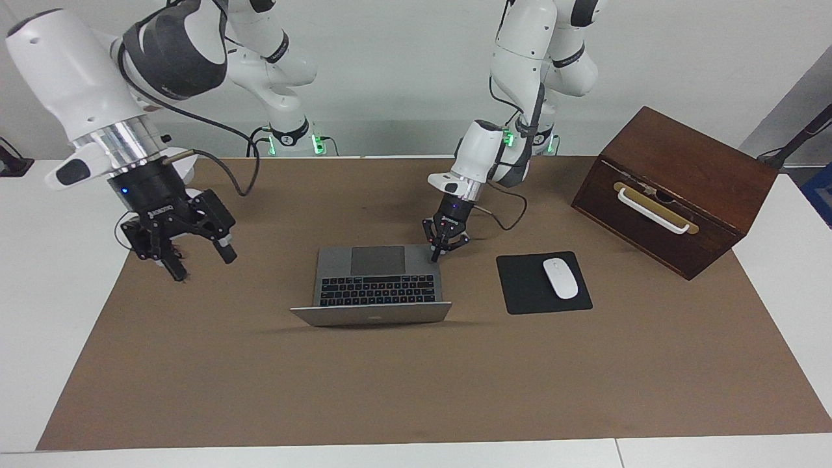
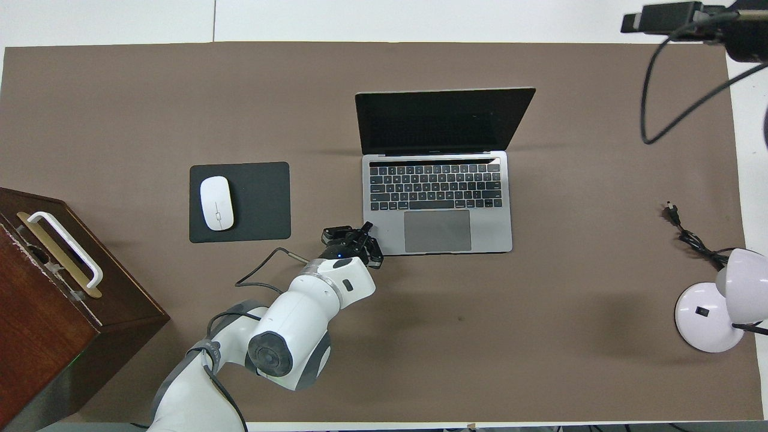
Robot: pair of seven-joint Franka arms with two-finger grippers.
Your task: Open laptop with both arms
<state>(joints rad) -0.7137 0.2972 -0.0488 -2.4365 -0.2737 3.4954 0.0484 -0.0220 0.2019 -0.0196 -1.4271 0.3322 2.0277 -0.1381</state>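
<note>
Your laptop (image 1: pixel 376 283) stands open mid-mat, left gripper (image 1: pixel 444 246), fingers together, pinning its base corner, right gripper (image 1: pixel 185 250) aloft, fingers apart; opening looks done, next release the base.

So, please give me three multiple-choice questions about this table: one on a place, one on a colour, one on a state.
1. Where does the mouse lie? A) on the laptop B) on the mouse pad C) on the wooden box
2. What colour is the wooden box's handle? A) white B) red C) blue
3. The laptop is: A) shut B) upside down C) open
Answers: 1 B, it rests on the black pad; 2 A, the bar is white; 3 C, keyboard and screen show.
</note>
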